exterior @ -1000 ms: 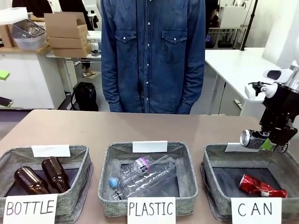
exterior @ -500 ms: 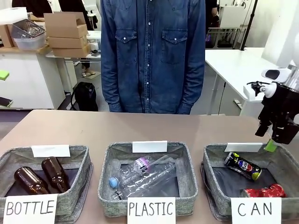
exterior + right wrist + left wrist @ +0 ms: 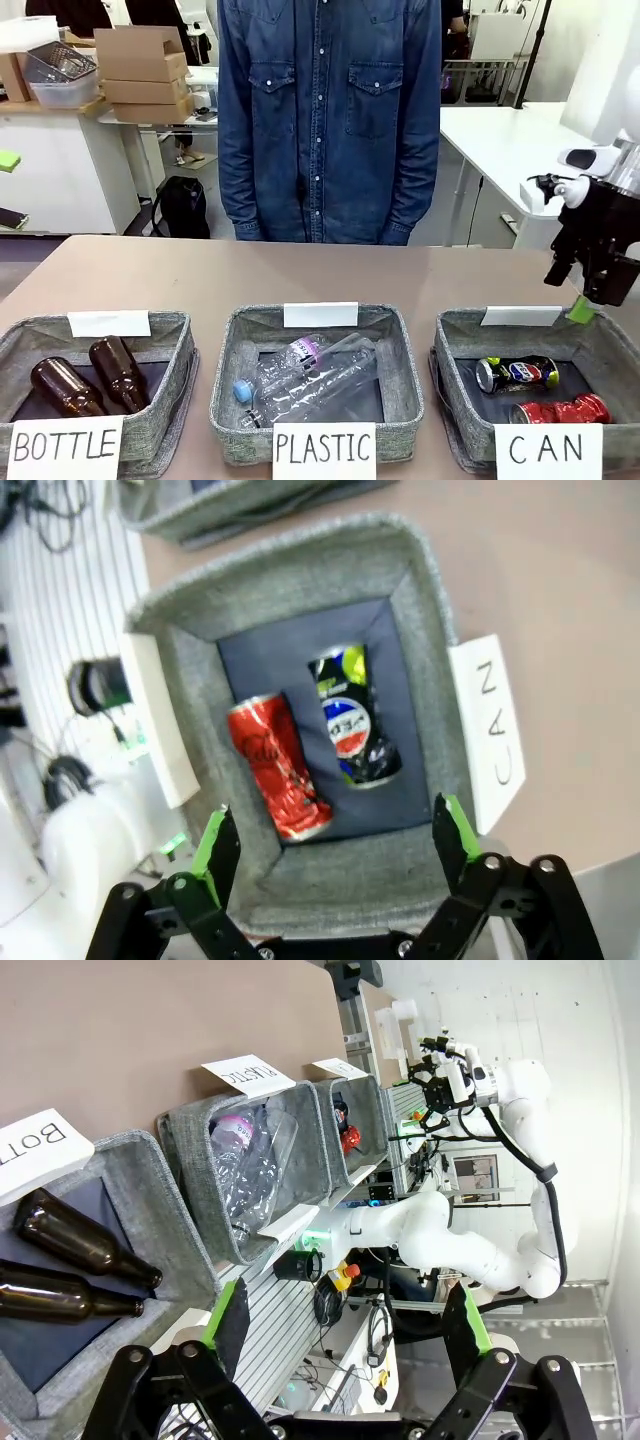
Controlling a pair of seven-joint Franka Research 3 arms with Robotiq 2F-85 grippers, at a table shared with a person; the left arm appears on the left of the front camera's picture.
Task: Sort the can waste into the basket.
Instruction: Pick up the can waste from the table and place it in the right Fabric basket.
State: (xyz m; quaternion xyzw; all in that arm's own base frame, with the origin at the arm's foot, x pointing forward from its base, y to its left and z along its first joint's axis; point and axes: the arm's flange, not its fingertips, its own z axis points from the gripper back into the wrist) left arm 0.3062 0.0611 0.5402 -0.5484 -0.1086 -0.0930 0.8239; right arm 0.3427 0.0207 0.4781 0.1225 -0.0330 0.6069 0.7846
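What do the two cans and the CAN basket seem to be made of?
Red can: thin painted metal, probably aluminium, judging by the sharp crumples. Dark can: the same, glossy print, dented, bare silvery rim. Basket: grey felt-like fabric, matte and fuzzy, with a smooth dark floor.

Even, bright indoor light fell from overhead; the worktop (image 3: 200, 270) showed no hard shadows and no glare. The front view was sharp. The right wrist view was soft and slightly blurred throughout, and both wrist views bent lines near their edges
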